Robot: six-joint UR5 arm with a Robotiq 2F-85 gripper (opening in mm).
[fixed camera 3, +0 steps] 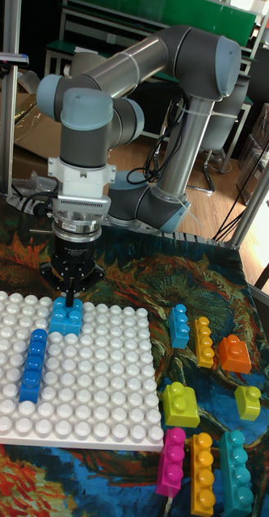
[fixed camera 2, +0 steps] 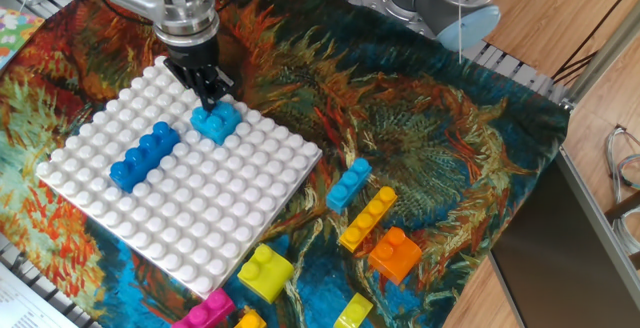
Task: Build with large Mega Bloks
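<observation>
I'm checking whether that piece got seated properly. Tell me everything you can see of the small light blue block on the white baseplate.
The light blue block is a short, chunky, glossy plastic brick with round studs on top. It sits upright near the back edge of the white baseplate, apart from the long dark blue block. The gripper hangs directly over it, fingertips at its studs; whether they touch cannot be told.

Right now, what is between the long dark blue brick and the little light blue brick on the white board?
Only bare white studs of the baseplate separate the dark blue brick from the light blue brick, seen in both views.
</observation>
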